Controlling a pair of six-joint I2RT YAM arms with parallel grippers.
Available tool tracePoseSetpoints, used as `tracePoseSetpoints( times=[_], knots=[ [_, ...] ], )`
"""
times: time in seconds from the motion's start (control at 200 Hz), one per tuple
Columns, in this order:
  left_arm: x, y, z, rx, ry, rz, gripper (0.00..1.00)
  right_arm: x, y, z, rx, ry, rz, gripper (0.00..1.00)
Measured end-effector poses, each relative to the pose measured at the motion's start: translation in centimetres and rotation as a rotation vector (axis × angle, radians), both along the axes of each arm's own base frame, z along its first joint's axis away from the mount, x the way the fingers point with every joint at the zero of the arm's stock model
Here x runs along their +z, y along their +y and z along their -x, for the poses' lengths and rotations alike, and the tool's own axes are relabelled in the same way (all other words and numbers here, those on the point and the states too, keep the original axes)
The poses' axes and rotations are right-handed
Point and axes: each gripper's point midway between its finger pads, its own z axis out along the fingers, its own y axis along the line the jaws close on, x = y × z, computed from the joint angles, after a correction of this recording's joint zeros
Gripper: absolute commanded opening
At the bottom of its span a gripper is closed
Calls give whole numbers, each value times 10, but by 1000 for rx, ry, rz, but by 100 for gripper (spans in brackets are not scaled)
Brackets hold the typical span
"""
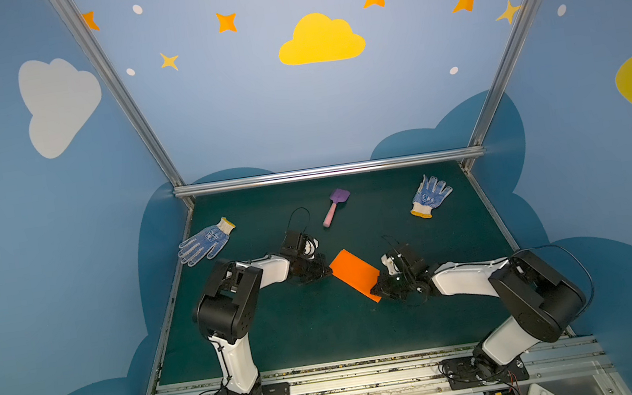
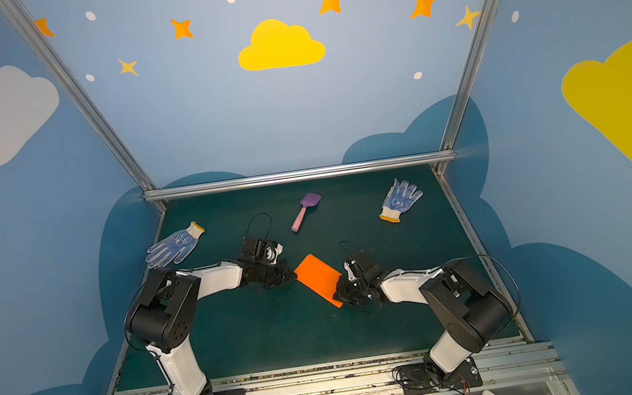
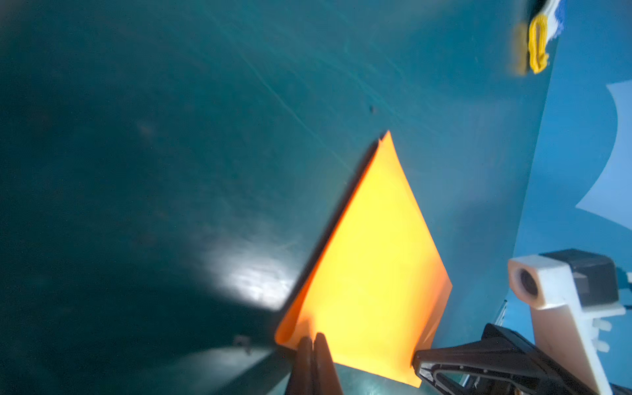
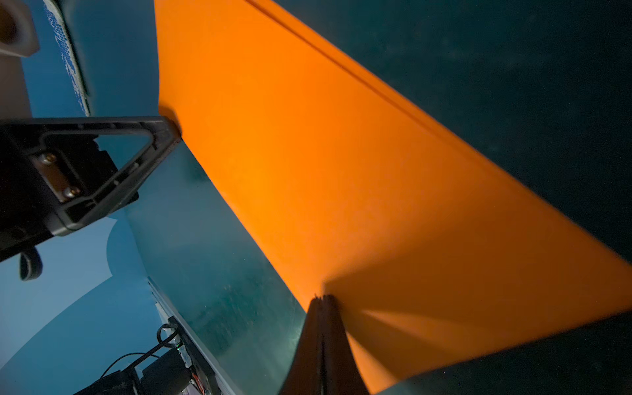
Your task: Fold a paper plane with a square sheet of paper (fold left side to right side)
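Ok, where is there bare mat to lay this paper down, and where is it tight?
Widest bare mat: the near strip between the metal rail and the orange paper. A smaller patch lies between the spatula and the far-right blue glove. Crowded: the centre, where the left end effector and right end effector both pinch the paper.

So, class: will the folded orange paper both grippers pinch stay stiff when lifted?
Probably floppy: the orange paper curves between left gripper and right gripper. Likely very light: thin doubled sheet. May slip; only edges are pinched.
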Motion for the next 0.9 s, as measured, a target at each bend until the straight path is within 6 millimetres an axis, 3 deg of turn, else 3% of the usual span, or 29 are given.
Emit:
tracePoseSetpoints(
  times=[0.33,0.496,0.581,0.726,0.876,0.901],
  knots=[
    [1,28,-18,91,-9,4,4,0,-1,1,-13,-10,-15,0],
    [7,32,-12,126,6,-21,4,0,-5,8,-46,-34,-34,0],
    [18,20,-5,115,2,-10,4,3,-2,16,-55,-45,-32,0],
    [42,-18,13,59,-23,38,4,16,6,29,-24,-63,1,0],
    [52,-45,28,25,-25,63,4,75,0,-7,-73,-207,23,0],
    [51,-46,29,27,-23,61,4,85,-4,-15,-84,-233,23,8]
  ],
)
